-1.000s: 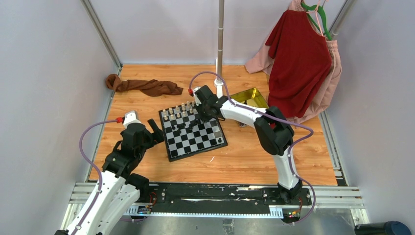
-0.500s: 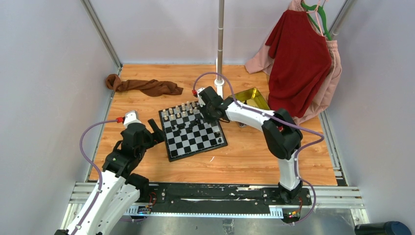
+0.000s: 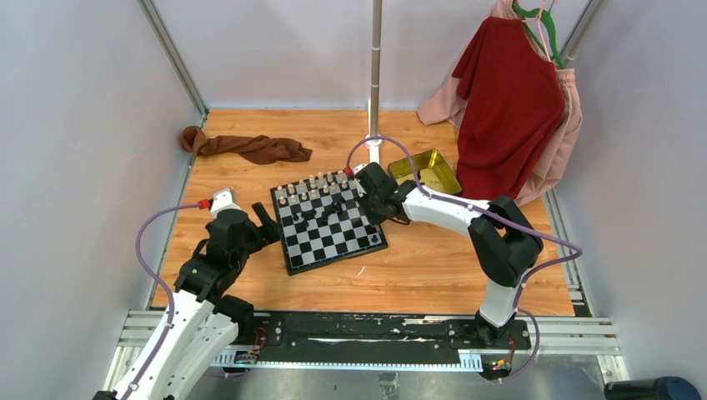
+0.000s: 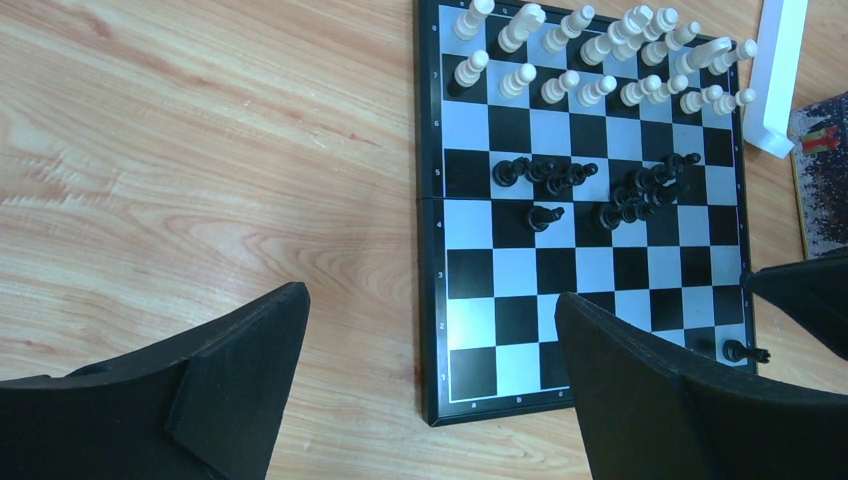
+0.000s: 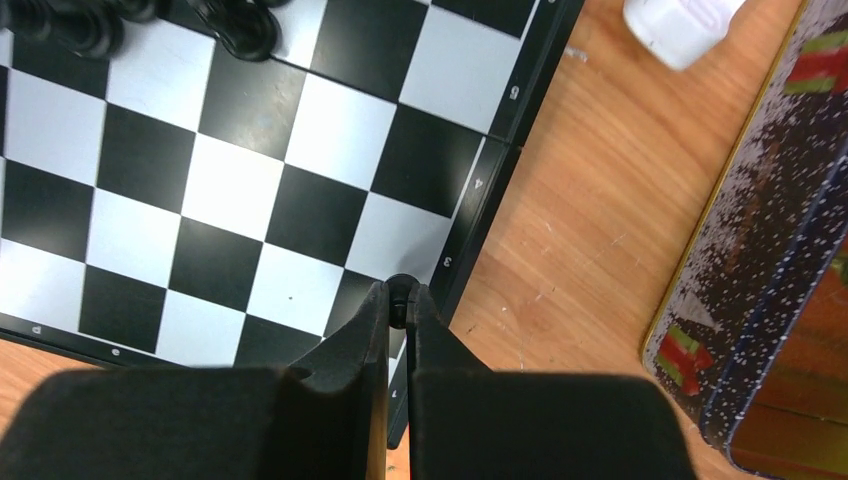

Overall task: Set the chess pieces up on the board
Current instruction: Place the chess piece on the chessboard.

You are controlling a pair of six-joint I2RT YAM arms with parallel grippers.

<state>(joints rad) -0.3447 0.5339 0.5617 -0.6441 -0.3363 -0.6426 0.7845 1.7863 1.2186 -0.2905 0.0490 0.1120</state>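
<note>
The right gripper [image 5: 398, 300] is pinched tight on a black piece [image 5: 400, 289] over the board's [image 4: 515, 270] right edge, and the left gripper [image 4: 430, 305] hangs wide open, holding nothing.
The board lies near the middle of the wooden worktop [image 3: 433, 267], slightly left of centre, with the left gripper above the wood at its left edge. Pale pieces [image 4: 517, 78] stand in two rows along the board's far edge. The black pieces [image 4: 640, 185] sit bunched together around the middle rows, some of them touching. A lone black piece [image 4: 745, 351] stands in the board's near right corner. A yellow-gold tin [image 3: 425, 169] sits just beyond the board's far right corner, and a brown cloth [image 3: 250, 148] lies crumpled toward the worktop's far left corner.
</note>
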